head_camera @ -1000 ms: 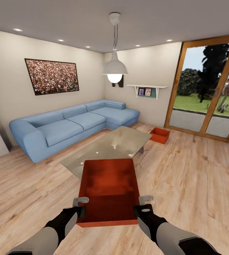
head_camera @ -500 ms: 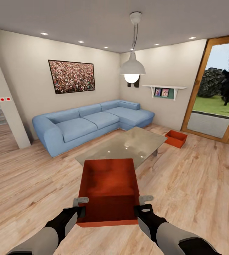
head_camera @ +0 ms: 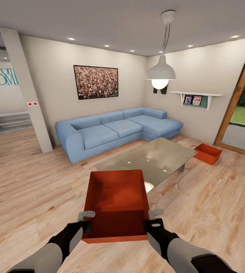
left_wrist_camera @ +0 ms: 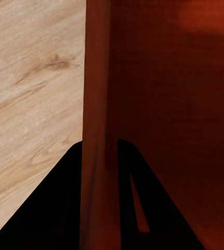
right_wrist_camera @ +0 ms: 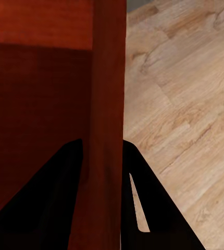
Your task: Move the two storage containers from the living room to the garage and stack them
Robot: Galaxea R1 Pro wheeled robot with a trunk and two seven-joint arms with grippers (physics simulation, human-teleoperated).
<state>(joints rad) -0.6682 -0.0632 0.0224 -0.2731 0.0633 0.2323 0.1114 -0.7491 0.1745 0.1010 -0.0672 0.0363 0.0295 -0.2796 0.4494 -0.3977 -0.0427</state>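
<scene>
Here the left gripper (head_camera: pixel 87 220) and right gripper (head_camera: pixel 156 218) each clamp a side wall of one storage container (head_camera: pixel 116 201), carried above the wood-plank floor (head_camera: pixel 31 189) — dead ahead at 12 o'clock. The second storage container (head_camera: pixel 208 153) sits on the planks at 2 o'clock, beyond the glass coffee table (head_camera: pixel 153 159), near the blue sofa (head_camera: pixel 115 129).

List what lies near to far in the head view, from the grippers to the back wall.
Left gripper and right gripper → held container → glass table → blue sofa → wall picture.
</scene>
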